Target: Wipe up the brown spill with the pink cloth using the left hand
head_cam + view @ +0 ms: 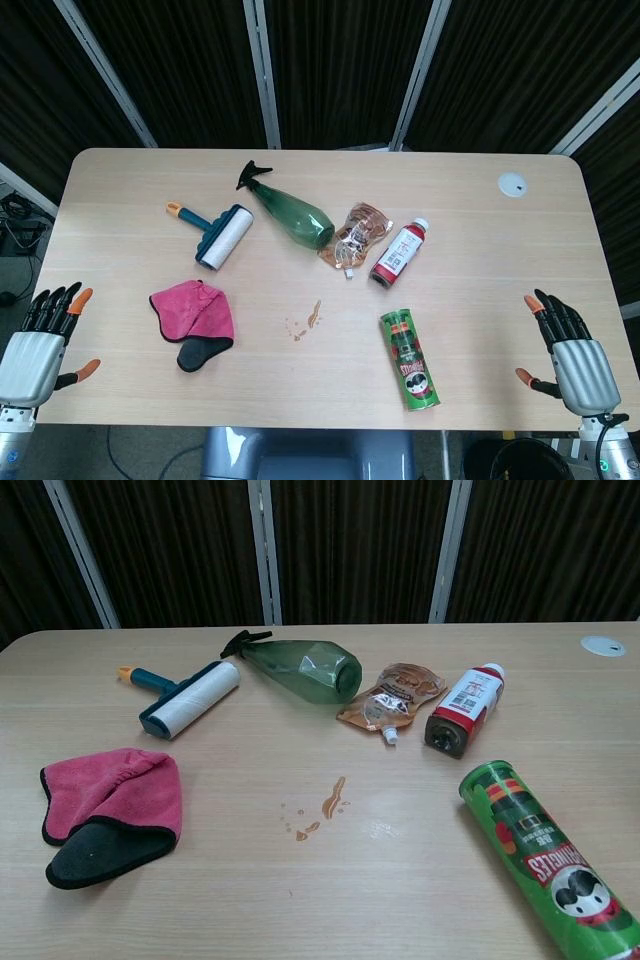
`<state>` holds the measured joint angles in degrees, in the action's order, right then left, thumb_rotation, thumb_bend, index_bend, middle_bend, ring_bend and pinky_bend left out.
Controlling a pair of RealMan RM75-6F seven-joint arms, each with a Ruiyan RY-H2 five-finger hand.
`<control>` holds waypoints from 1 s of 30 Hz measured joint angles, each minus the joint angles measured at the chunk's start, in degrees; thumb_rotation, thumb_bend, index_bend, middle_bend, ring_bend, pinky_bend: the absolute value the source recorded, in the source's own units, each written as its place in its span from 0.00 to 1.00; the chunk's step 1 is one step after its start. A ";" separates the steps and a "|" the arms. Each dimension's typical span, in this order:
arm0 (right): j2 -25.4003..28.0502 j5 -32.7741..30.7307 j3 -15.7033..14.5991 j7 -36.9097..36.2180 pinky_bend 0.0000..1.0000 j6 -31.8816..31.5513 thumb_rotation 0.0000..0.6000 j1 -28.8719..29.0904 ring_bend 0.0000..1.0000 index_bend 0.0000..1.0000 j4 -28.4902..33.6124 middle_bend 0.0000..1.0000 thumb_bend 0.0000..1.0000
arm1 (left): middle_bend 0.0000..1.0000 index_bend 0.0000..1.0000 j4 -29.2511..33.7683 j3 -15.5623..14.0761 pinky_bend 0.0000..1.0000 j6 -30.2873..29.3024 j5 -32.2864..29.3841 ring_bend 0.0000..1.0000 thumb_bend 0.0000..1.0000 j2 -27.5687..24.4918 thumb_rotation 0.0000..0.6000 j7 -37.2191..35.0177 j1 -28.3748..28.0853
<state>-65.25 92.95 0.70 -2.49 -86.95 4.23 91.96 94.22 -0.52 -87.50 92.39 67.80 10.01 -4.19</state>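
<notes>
A pink cloth (193, 310) with a dark underside folded out lies crumpled on the table's left half, also seen in the chest view (110, 795). The brown spill (306, 322), a small streak with a few drops, sits to the cloth's right near the table's middle (325, 808). My left hand (42, 343) hovers at the front left corner, fingers spread and empty, well left of the cloth. My right hand (568, 350) is at the front right corner, fingers spread and holding nothing. The chest view shows neither hand.
A lint roller (215, 234), a green spray bottle (290, 212), a brown pouch (355, 234) and a red drink bottle (400, 252) lie behind the spill. A green chip can (409, 359) lies to its right. A white disc (512, 184) sits at the back right.
</notes>
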 measured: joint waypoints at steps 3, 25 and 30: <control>0.02 0.03 -0.04 -0.01 0.11 -0.07 1.00 -0.05 0.00 0.00 0.05 0.00 0.04 | 0.00 0.00 0.04 -0.02 0.00 0.03 0.01 0.00 0.00 -0.01 1.00 0.07 -0.01; 0.25 -0.33 -0.05 -0.09 0.11 -0.13 1.00 -0.26 0.00 0.00 0.26 0.00 0.04 | 0.00 0.00 1.12 -0.18 0.00 3.76 -1.37 0.00 0.00 -0.78 1.00 1.46 -1.22; 0.32 -0.12 -0.03 -0.13 0.11 -0.31 1.00 -0.29 0.00 0.00 0.66 0.00 0.04 | 0.00 0.00 2.23 0.55 0.00 8.94 -3.34 0.00 0.00 -1.20 1.00 3.40 -3.87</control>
<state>-64.93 92.83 0.66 -2.62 -87.26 3.94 92.61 96.45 0.04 -78.56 89.05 66.60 13.41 -8.06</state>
